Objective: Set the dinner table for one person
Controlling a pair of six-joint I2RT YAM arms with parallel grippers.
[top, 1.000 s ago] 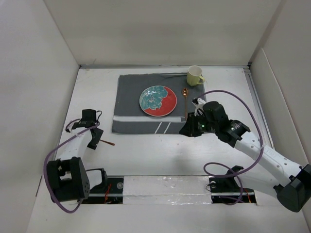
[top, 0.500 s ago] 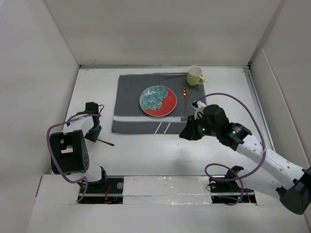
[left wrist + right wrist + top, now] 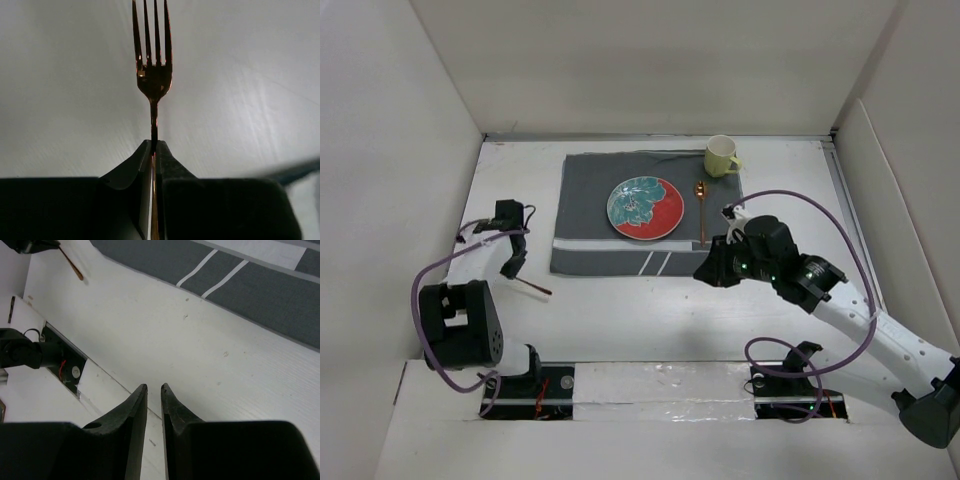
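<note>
Your left gripper point(image 3: 153, 145) is pinching the copper fork point(image 3: 152, 75) by its thin handle, tines pointing to 12 o'clock in the wrist view. The fork looks light, stiff and slick, so it may swivel. It hangs over the dinner table point(image 3: 620, 320), at 8 o'clock from the plate point(image 3: 645, 208). Your right gripper point(image 3: 154, 387) is nearly pressed together and empty.

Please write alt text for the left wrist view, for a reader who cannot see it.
A copper-coloured fork is held by its handle in the shut left jaws, tines pointing to the top of the picture, with the white table behind it.
</note>
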